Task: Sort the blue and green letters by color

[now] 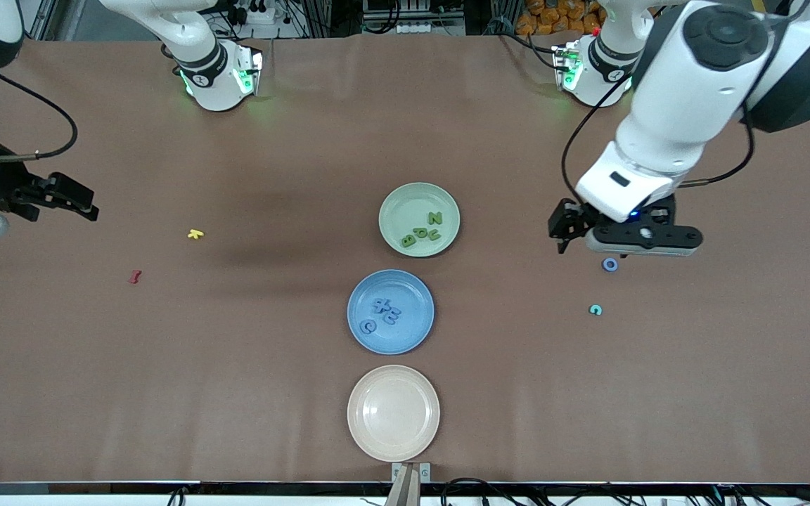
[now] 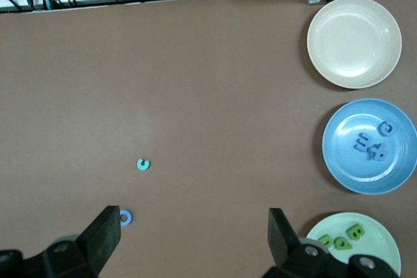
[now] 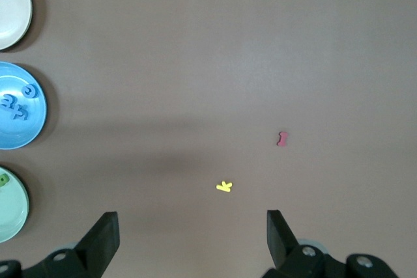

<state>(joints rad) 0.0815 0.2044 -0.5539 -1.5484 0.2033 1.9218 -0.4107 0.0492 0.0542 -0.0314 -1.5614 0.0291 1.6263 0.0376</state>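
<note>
**One blue ring left to pick up**

You are near the end of the sorting. The green plate (image 1: 419, 219) already has four green letters (image 1: 425, 230) in it. The blue plate (image 1: 390, 311), nearer the front camera, has three blue letters (image 1: 382, 313) in it. The cream plate (image 1: 393, 413), nearest the camera, has nothing in it.

Your left gripper (image 1: 565, 226) hangs over the table (image 1: 250, 351) toward the left arm's end, with its fingers spread wide and nothing between them. A small blue ring (image 1: 610, 264) lies on the table just beside it. A little teal letter (image 1: 595, 309) lies near the ring, a bit nearer the camera.

Your right gripper (image 1: 71, 200) waits at the right arm's end, also wide open and holding nothing. The yellow letter (image 1: 196, 234) and the red letter (image 1: 135, 277) lie there and are not part of your job.

It looks like your next move is to draw the left gripper back, leaving the blue ring on the table. To pick up the ring, bring the left gripper straight over it, go down, and close gently. The ring is tiny and flat, so aim well, then carry it to the blue plate.
</note>
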